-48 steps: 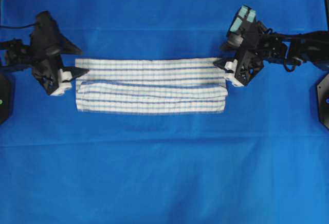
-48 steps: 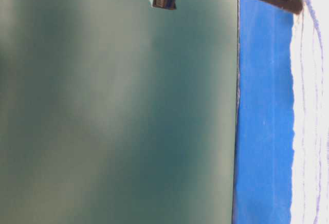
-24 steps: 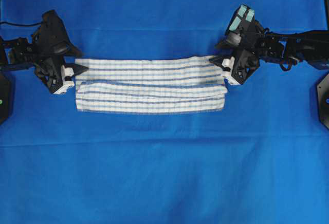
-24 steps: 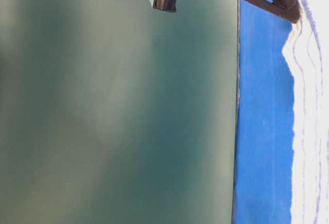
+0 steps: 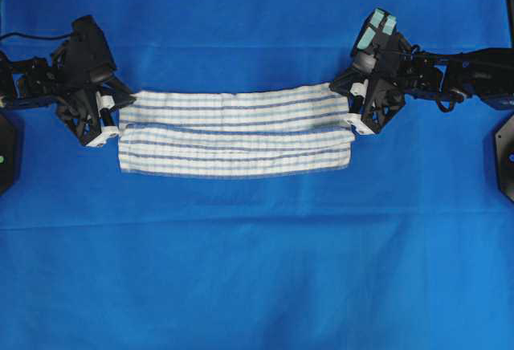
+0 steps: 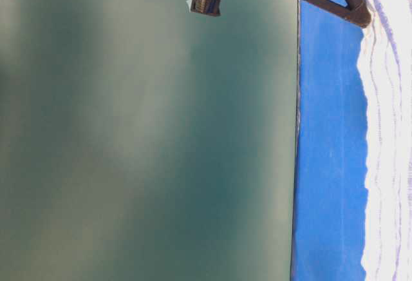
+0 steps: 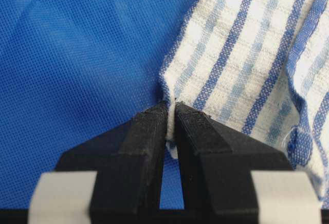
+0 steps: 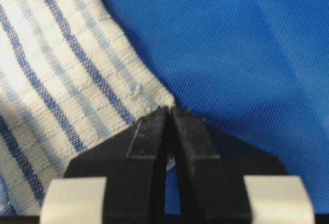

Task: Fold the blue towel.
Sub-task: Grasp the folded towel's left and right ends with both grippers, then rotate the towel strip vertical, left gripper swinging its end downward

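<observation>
- Blue towel [image 5: 235, 133], white with thin blue stripes, lies as a long, partly folded band across the middle of the plain blue table cover [image 5: 257, 270]
- Left gripper [image 7: 170, 112] is clenched on the towel's far left corner, cloth pinched between its black fingertips [image 7: 149, 124]
- Right gripper [image 8: 168, 113] is clamped on the far right corner in the same way
- Both corners look just raised off the cover
- To fold well, both arms likely need to lift evenly, keep the far edge taut and carry it over to meet the near edge squarely
- A thin pinch may slip if pulled apart too hard
</observation>
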Motion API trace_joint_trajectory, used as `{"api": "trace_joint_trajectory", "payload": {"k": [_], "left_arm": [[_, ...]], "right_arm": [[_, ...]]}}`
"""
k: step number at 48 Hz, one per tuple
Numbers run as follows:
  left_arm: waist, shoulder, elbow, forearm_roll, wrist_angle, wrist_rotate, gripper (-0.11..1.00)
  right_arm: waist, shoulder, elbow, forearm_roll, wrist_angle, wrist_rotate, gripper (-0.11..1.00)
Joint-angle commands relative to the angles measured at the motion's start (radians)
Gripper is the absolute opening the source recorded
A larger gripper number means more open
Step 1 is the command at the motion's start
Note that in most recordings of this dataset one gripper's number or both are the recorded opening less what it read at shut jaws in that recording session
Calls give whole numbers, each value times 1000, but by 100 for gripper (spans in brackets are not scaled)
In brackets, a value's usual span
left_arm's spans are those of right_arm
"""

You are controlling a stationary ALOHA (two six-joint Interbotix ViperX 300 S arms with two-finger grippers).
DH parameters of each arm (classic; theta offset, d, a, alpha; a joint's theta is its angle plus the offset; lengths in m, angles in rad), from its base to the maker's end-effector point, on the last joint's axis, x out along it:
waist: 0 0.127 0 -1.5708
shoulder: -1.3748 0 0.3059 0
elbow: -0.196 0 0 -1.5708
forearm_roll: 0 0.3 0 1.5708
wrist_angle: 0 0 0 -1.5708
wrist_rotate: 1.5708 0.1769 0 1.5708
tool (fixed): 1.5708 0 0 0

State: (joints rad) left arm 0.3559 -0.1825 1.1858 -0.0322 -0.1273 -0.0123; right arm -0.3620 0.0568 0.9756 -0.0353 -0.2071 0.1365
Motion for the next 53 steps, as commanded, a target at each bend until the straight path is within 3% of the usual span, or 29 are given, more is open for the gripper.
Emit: {"api": "trace_joint_trajectory", "payload": {"k": [1,22,39,53], "left_arm": [[2,-28,-26,3,18,5,3],[-3,-299,-138,2,334,6,3],[-63,-531,-123,2,382,3,3],[-106,-546,-124,0,367,-3,3]], "right_arm": [[2,-38,0,-2,11,8,3],[2,-385,-2,-2,195,0,3],[2,-595,20,-8,284,-2,3],[0,-598,15,-12,267,-2,3]]}}
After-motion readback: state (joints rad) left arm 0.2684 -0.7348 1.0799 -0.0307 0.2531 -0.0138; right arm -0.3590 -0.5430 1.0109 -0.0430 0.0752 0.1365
